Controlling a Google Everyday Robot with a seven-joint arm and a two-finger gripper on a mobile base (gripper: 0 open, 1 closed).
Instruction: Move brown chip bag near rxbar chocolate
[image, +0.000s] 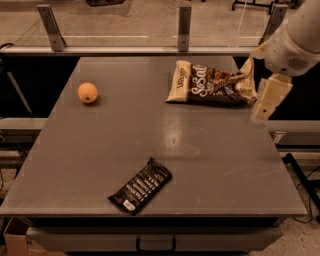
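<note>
The brown chip bag, a large crinkly snack packet with a dark brown middle, cream-tan ends and big white script lettering, is seen lying on its side in the far right part of the grey flat table. Its long axis is set roughly left to right, the left end is flattened against the surface, and the right end is crumpled and raised a little.

The rxbar chocolate, a small flat rectangular black wrapper printed with rows of white text and a small white patch, is placed near the front edge of the table, somewhat left of the middle. It is turned diagonally, with its upper end pointing toward the far right. The bar and the bag are well apart.

The cream-coloured gripper is held at the right edge of the table, just beside the raised right end of the bag and pointing downward. Whether the bag is touched by it cannot be told, but it is spread open. The rounded white arm is seen above it, entering from the upper right corner.

A small round orange fruit is set on the far left part of the table, well apart from both packets. A clear panel held by grey metal posts is fixed along the far edge, and a dark drawer handle is seen below the front edge
</note>
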